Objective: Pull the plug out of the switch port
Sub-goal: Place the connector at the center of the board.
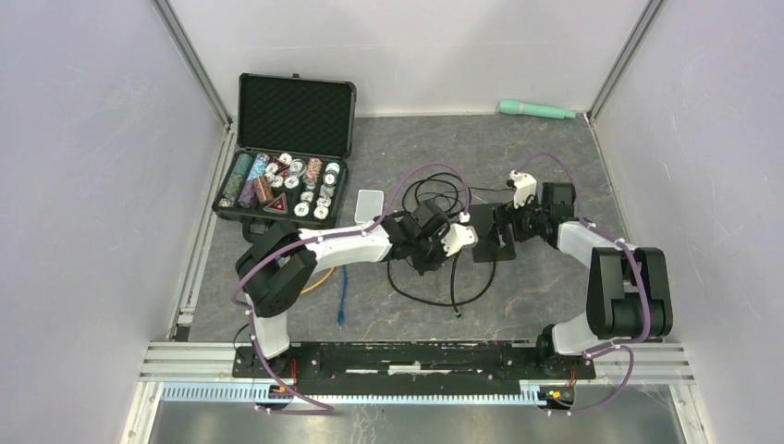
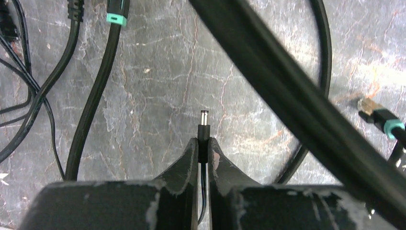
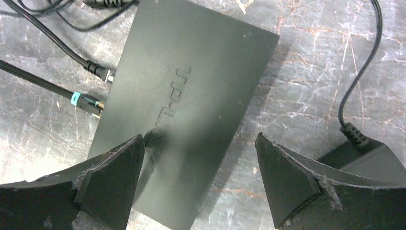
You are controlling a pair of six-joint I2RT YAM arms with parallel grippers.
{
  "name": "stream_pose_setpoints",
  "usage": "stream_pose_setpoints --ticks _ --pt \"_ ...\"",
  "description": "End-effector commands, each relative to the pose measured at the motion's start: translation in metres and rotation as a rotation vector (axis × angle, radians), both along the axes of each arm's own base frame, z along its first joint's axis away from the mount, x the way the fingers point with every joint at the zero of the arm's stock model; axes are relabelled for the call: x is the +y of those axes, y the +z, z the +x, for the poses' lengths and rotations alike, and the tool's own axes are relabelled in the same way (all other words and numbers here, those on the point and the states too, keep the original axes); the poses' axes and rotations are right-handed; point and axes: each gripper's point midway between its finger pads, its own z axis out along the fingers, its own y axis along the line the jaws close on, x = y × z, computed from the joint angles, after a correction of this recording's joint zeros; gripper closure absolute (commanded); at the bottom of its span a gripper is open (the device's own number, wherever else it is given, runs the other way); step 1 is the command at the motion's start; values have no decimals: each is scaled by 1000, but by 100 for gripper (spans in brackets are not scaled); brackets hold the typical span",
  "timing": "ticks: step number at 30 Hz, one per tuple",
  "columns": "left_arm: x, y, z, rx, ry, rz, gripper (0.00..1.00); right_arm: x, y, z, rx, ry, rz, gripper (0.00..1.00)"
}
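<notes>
My left gripper (image 2: pixel 204 146) is shut on a small black barrel plug (image 2: pixel 204 128). Its metal tip sticks out past the fingertips, clear of any port, over the grey table. The switch (image 3: pixel 191 86) is a flat black box; in the top view the switch (image 1: pixel 495 242) lies between the two grippers. My right gripper (image 3: pixel 198 163) hangs open just above it. One finger (image 3: pixel 115 177) is over the box's edge and the other finger (image 3: pixel 287 182) is over bare table. A black lead (image 3: pixel 98 71) and a teal-banded cable (image 3: pixel 84 101) sit at the switch's side ports.
A thick black cable (image 2: pixel 287 91) crosses close in front of the left wrist camera. A loose teal-banded connector (image 2: pixel 383 120) lies to the right. A power adapter (image 3: pixel 364 153) sits beside the switch. A poker chip case (image 1: pixel 287 176), a clear box (image 1: pixel 369 205) and a green tube (image 1: pixel 536 110) lie further back.
</notes>
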Motion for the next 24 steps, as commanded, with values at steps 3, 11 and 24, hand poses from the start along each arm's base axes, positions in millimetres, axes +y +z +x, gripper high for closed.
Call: stream_pose_setpoints --ticks 3,11,24 --pt "25 11 -3 21 -82 27 88 -6 22 -5 -57 57 -57 8" --pt "43 0 20 -9 -51 80 84 -15 67 21 -187 88 -140 5" --pt "38 0 30 -35 -37 70 66 -85 53 40 -47 263 -550 2"
